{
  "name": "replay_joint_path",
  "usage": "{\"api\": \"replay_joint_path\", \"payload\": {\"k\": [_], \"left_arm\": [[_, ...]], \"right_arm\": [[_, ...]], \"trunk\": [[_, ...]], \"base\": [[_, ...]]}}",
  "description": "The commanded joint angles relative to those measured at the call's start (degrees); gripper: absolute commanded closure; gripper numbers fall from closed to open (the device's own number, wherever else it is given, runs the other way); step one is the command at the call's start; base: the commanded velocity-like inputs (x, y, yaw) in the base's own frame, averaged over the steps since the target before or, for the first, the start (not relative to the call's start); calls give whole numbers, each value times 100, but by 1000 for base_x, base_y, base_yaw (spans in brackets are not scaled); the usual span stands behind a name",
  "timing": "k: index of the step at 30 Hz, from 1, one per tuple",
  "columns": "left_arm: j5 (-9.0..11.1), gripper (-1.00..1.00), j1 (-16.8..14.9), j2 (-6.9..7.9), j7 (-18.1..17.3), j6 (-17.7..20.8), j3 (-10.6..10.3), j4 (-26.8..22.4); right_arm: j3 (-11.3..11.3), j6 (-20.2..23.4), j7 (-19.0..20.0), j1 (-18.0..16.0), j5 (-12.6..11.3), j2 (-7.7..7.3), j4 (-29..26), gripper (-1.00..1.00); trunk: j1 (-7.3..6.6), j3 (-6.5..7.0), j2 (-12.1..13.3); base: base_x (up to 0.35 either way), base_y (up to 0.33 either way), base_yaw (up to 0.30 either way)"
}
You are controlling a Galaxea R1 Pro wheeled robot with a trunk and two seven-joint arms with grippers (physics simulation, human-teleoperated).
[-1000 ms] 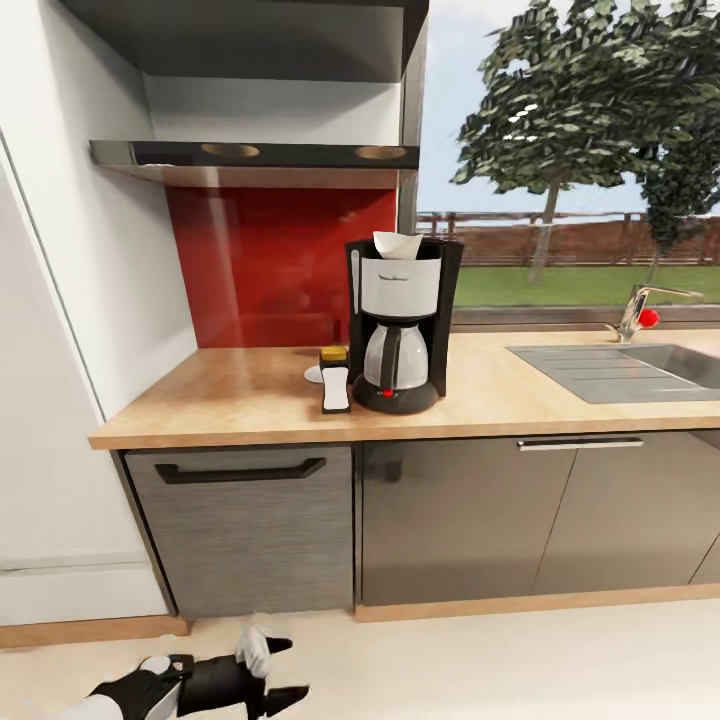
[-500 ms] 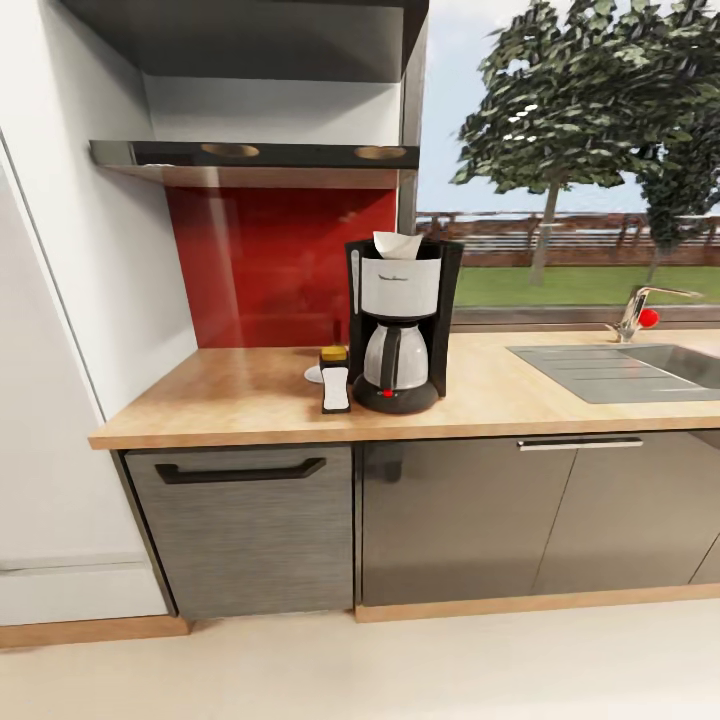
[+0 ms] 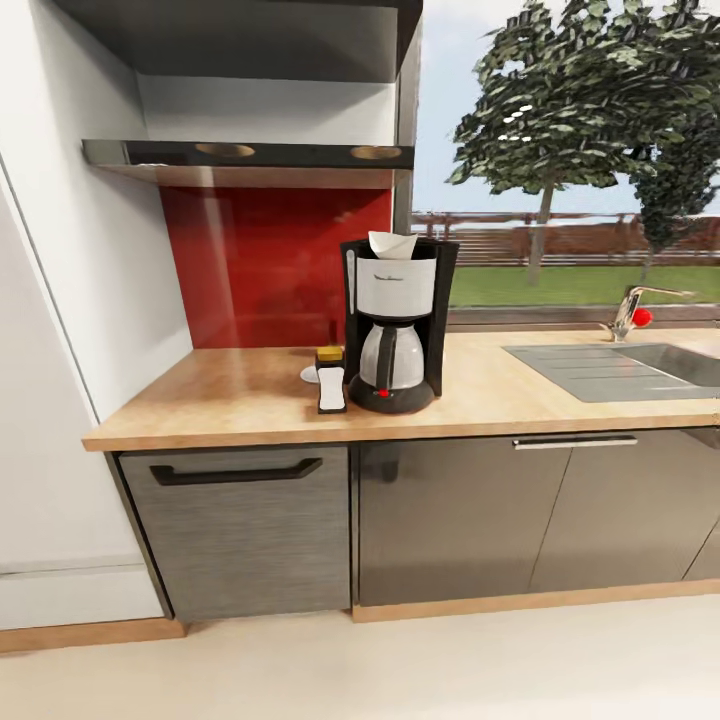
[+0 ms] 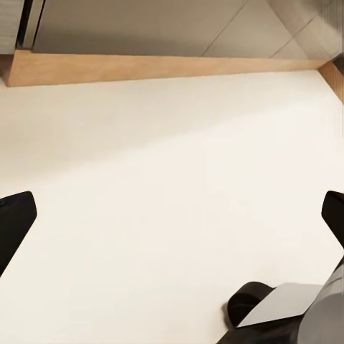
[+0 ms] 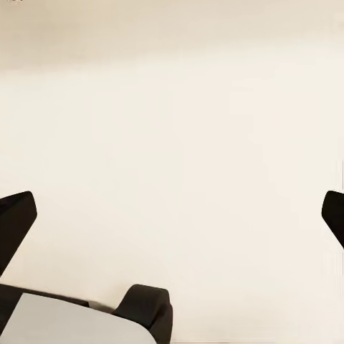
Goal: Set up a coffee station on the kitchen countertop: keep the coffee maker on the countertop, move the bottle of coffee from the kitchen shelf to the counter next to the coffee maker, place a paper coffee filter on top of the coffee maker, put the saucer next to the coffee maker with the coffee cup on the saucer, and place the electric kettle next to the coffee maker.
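The black and white coffee maker (image 3: 393,335) stands on the wooden countertop (image 3: 230,395) with a white paper filter (image 3: 391,244) on its top. The coffee bottle (image 3: 331,380), white with a yellow lid, stands just left of it. A white saucer (image 3: 310,373) peeks out behind the bottle. In the left wrist view my left gripper (image 4: 172,226) is open over bare floor, its dark fingertips (image 4: 14,226) far apart. The right gripper (image 5: 172,222) is likewise open over the floor, with its fingertips (image 5: 14,222) at the frame's edges. Cup and kettle are out of view.
A steel sink (image 3: 640,368) with a tap (image 3: 632,310) lies at the counter's right. Grey cabinet fronts (image 3: 455,515) and a dishwasher door (image 3: 240,525) close the counter's face. A range hood (image 3: 250,155) hangs above the red backsplash (image 3: 275,265). A white wall (image 3: 60,400) stands left.
The left arm, seen at the bottom of the head view a second ago, has dropped out of it. The camera has shifted slightly, so the counter sits a little further left.
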Motion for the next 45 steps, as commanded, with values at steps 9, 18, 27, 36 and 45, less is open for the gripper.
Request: {"api": "replay_joint_path", "payload": {"k": [9, 18, 27, 36, 45], "left_arm": [[46, -100, -2, 1, -8, -22, -44, 0], [46, -100, -2, 1, -7, -22, -48, 0], [46, -100, -2, 1, -7, -21, -48, 0], [46, -100, -2, 1, 1, -21, -48, 0], [46, -100, -2, 1, 1, -21, -48, 0]], "right_arm": [[-45, -32, 13, -6, 59, -6, -4, -100], [-45, -32, 9, -7, 56, -7, -4, -100], [-45, -32, 5, -7, 59, -7, -4, -100], [-45, -32, -3, -6, 62, -7, -4, -100], [-45, -32, -5, -7, 63, -7, -4, -100]], "trunk": [[-1, -6, -3], [-1, -6, -3], [-1, -6, -3], [-1, -6, -3], [-1, -6, -3]], "base": [[0, 0, -263], [0, 0, -279], [0, 0, -280], [123, -94, -148], [108, -87, -225]]}}
